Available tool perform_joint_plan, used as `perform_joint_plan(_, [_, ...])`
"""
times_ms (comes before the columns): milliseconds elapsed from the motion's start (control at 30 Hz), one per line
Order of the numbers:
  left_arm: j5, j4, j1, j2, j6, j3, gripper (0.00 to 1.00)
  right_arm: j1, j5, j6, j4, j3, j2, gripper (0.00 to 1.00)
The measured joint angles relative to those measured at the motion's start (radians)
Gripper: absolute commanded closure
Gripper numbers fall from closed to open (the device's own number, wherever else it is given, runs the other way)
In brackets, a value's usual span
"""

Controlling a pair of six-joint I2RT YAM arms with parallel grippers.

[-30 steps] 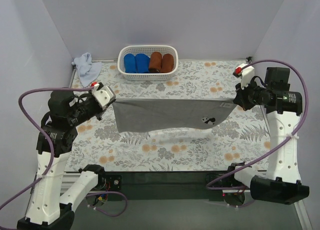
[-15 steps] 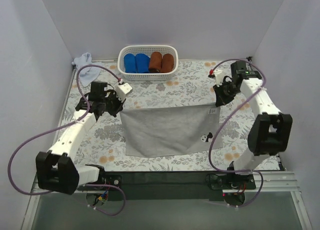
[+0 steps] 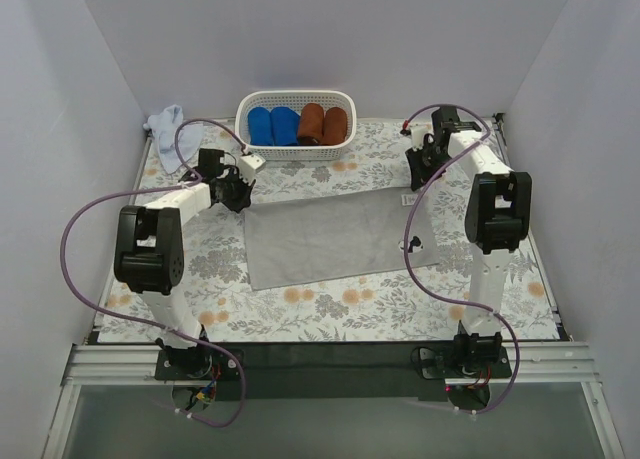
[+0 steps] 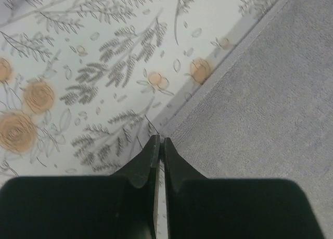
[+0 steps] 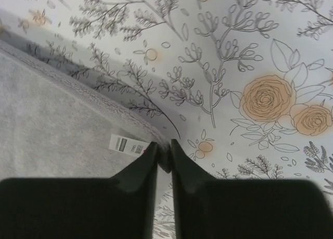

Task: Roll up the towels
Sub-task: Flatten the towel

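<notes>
The grey towel (image 3: 325, 239) lies spread flat on the flowered table, its long side running left to right. My left gripper (image 3: 240, 191) is low at the towel's far left corner, jaws shut on that corner (image 4: 167, 130). At the far right corner my right gripper (image 3: 413, 174) is opening, its jaws only a slit apart, beside a white label (image 5: 126, 144). The pale blue towel (image 3: 170, 129) lies crumpled at the back left, away from both grippers.
A white basket (image 3: 295, 151) at the back middle holds two bright blue and two rust-brown cloth rolls. Walls close the table in on the left, back and right. Purple cables loop over both arms.
One second ago the grey towel hung stretched in the air between both grippers. Both arms have reached back and down, and the towel now lies flat. The right jaws have eased slightly.
</notes>
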Motion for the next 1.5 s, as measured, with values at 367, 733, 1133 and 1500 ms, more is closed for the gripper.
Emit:
perform_joint_plan(367, [0.056,-0.124,0.018,0.011,0.024,0.181,0.6,-0.042,0.08,0.012,0.01,-0.068,-0.103,0.46])
perform_joint_plan(733, [0.267,-0.531,0.009,-0.364,0.248,-0.006,0.7,-0.025,0.067,-0.136,-0.078,-0.587,-0.579,0.76])
perform_joint_plan(1133, [0.183,-0.547,-0.1,-0.368,0.226,-0.19,0.76,-0.007,0.067,-0.099,-0.032,-0.718,-0.489,0.91])
perform_joint_plan(1500, [0.087,-0.484,-0.178,-0.323,0.212,-0.248,0.76,0.024,0.101,-0.077,0.037,-0.793,-0.462,0.92])
